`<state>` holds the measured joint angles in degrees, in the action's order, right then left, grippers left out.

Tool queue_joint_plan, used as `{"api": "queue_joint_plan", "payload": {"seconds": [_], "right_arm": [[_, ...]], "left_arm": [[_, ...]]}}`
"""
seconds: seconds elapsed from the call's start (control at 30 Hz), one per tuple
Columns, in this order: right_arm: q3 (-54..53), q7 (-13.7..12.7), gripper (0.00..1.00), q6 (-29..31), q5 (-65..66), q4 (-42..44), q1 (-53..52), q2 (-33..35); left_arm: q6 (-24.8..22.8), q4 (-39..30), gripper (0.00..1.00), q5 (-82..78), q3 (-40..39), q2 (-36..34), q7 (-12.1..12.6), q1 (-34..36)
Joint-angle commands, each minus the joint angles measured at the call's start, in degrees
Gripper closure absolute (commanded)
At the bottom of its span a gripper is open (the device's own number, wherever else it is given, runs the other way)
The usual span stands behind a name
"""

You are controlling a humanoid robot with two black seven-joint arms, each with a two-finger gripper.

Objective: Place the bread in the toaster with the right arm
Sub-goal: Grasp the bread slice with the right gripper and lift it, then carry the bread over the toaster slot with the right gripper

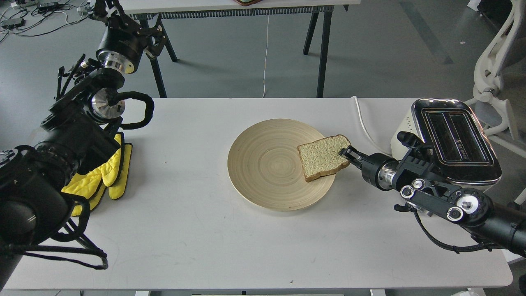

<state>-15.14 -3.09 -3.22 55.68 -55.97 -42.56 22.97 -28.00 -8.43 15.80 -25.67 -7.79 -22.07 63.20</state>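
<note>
The bread [322, 158] is a pale tan slice with a brown crust, lying on the right side of a round beige plate [263, 164], its right edge over the plate's rim. My right gripper [344, 153] comes in from the right and is closed on the slice's right edge, which looks slightly raised. The cream-white toaster [452, 137] with a chrome top and two open slots stands at the table's right end, just behind my right arm. My left gripper [135, 28] is raised at the far left, dark, and its fingers cannot be told apart.
Yellow gloves [104, 176] lie at the left under my left arm. The toaster's white cord [363, 123] runs over the table's back edge. A second table [230, 8] stands behind. A white chair [499, 61] stands at the far right.
</note>
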Motion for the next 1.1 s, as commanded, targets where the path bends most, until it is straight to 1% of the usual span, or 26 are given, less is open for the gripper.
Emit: {"api": "queue_joint_plan", "payload": {"seconds": [0.0, 0.13, 0.3, 0.47, 0.57, 0.67, 0.73, 0.83, 0.93, 1.07], "right_arm": [[-0.9, 0.0, 1.0, 0.2, -0.2, -0.8, -0.1, 0.2], [-1.0, -0.1, 1.0, 0.2, -0.2, -6.1, -0.2, 2.3], [-1.5, -0.2, 1.0, 0.2, -0.2, -13.9, -2.6, 10.4], [-1.3, 0.3, 1.0, 0.8, -0.2, -20.0, -9.0, 23.1], [-1.0, 0.2, 0.99, 4.0, 0.0, -23.2, -13.0, 31.0], [-0.9, -0.4, 0.99, 8.0, 0.9, -25.5, -15.5, 38.1], [-0.9, -1.5, 0.99, 9.1, 2.4, -26.6, -16.3, 42.2], [-0.9, -1.7, 0.99, 10.0, 6.4, -28.9, -16.2, 47.6], [-0.7, -1.7, 0.99, 11.1, 11.9, -30.0, -15.4, 51.6], [1.6, -1.3, 0.99, 11.1, 17.2, -29.5, -14.6, 53.6]], "left_arm": [[0.0, 0.0, 0.0, 0.0, 0.0, 0.1, 0.0, 0.0], [0.0, 0.0, 0.0, 0.0, -0.1, 0.1, 0.0, 0.0], [0.0, 0.0, 0.0, 0.0, 0.0, 0.1, 0.0, 0.0], [0.0, 0.0, 0.0, 0.0, -0.1, 0.1, 0.0, 0.0], [0.0, 0.0, 0.0, 0.0, -0.1, 0.1, 0.0, 0.0], [0.0, 0.0, 0.0, 0.0, -0.3, 0.0, 0.0, 0.0], [0.0, 0.0, 0.0, 0.0, -0.3, 0.1, 0.0, 0.0], [0.0, 0.0, 0.0, 0.0, -0.3, 0.1, 0.0, 0.0], [0.0, 0.0, 0.0, 0.0, -0.3, 0.1, 0.0, 0.0], [0.0, 0.0, 0.0, 0.0, -0.3, 0.1, 0.0, 0.0]]}}
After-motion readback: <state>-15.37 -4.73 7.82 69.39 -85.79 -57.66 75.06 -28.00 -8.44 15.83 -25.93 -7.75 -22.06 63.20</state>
